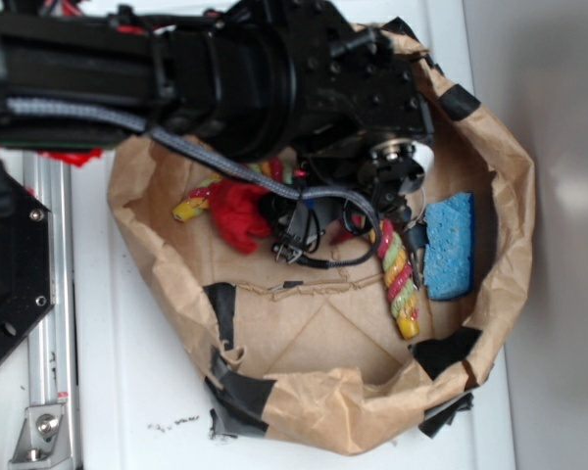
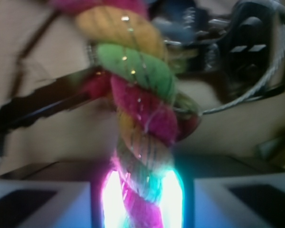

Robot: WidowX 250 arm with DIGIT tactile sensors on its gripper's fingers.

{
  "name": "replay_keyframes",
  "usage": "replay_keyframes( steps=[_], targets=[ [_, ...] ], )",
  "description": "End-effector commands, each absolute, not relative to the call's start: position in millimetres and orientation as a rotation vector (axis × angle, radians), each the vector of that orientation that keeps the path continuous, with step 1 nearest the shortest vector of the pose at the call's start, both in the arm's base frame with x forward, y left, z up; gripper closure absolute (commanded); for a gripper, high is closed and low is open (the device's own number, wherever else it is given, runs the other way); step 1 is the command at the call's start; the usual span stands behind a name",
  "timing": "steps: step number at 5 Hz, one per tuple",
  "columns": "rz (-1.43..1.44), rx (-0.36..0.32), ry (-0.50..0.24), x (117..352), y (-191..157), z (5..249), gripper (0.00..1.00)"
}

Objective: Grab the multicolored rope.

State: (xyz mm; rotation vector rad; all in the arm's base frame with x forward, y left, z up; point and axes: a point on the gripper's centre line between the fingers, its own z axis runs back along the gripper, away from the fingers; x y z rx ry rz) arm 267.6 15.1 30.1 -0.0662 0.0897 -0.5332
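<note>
The multicolored rope (image 1: 400, 279), a thick twist of pink, yellow and green strands, lies on the brown paper floor with a yellow tip toward the front. Its other end (image 1: 189, 206) shows at the left, beside the red cloth (image 1: 237, 217); the middle is hidden under the arm. My gripper (image 1: 400, 225) is at the upper end of the right stretch. In the wrist view the rope (image 2: 142, 95) runs straight out from between the two fingers, and my gripper (image 2: 138, 209) is still open around it, with a gap on both sides. The blue sponge (image 1: 449, 245) lies just right of the rope.
A crumpled brown paper wall (image 1: 314, 411) patched with black tape (image 1: 237, 392) rings the work area. Loose black cables (image 1: 314, 245) hang under the arm. A metal rail (image 1: 49, 294) and black bracket stand outside the wall on the left.
</note>
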Motion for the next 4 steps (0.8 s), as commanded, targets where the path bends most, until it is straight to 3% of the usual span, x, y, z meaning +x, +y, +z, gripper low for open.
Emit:
replay_keyframes(
  steps=[1,2,3,4],
  targets=[
    [-0.311,0.042,-0.114,267,19,131,1.0],
    [-0.185,0.069,-0.098,257,21,180,1.0],
    [-0.174,0.08,-0.067,254,16,176,1.0],
    [-0.176,0.068,-0.084,256,9,169,1.0]
  ],
)
